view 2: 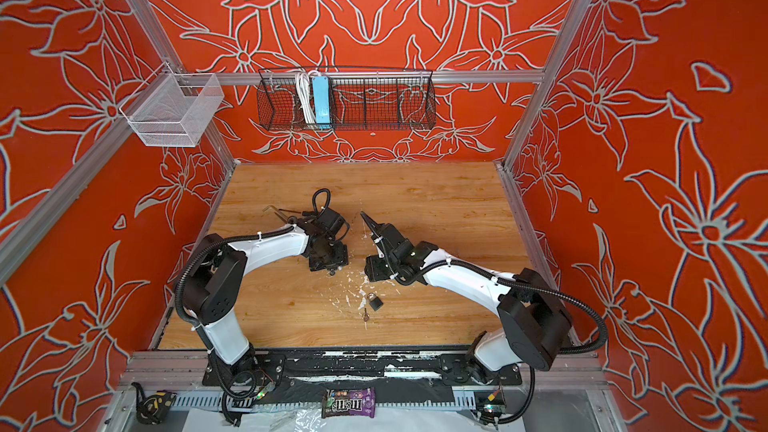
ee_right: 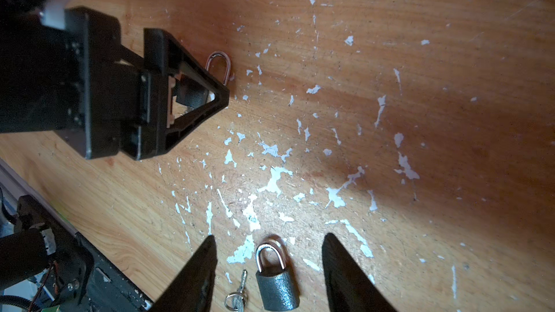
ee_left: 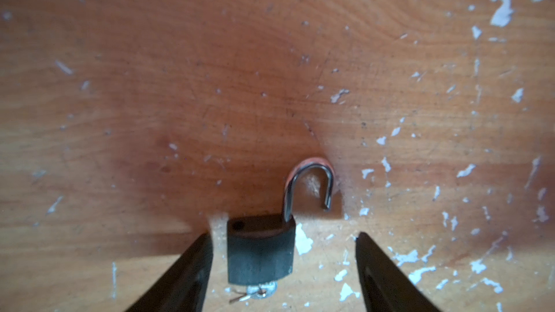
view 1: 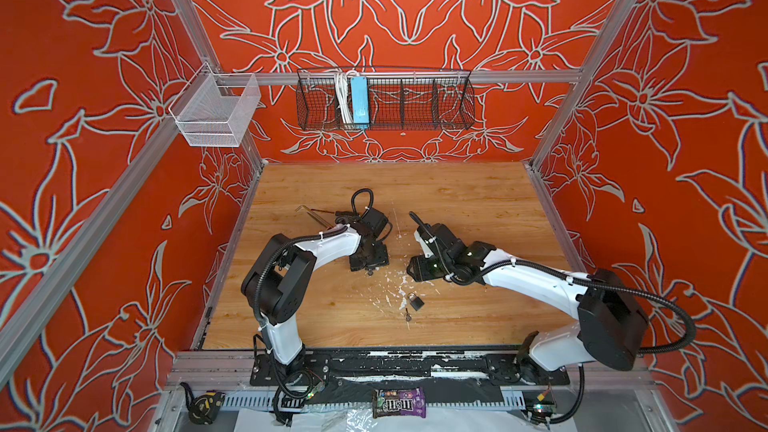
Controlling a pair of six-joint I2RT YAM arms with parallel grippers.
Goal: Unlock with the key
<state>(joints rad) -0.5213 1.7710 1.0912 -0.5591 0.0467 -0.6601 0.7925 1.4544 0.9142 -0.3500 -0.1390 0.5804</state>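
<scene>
Open padlock [ee_left: 259, 250] lies flat on the wooden surface [ee_left: 150, 55], its shackle [ee_left: 309, 175] swung up out of the body with one leg free. A key [ee_left: 261, 291] with a small ring shows at the end of the body away from the shackle; whether it sits in the keyhole I cannot tell. The left hand [ee_left: 283, 235] is spread wide around this body, one finger [ee_left: 192, 265] just beside it and the other well apart, gripping nothing.

The closed padlock [ee_right: 277, 289] lies nearer the robot's base [view 1: 415, 302]; from it, the open padlock is farther back and to the left in both top views, under the left hand and well apart. A second key [ee_right: 238, 295] on a ring lies just beside the closed padlock, not touching it. The right hand [ee_right: 268, 237] is over the closed padlock with its fingers apart and holds nothing; in the right wrist view, lock and second key show between them. White paint flecks [ee_right: 274, 175] are scattered around the closed padlock.
</scene>
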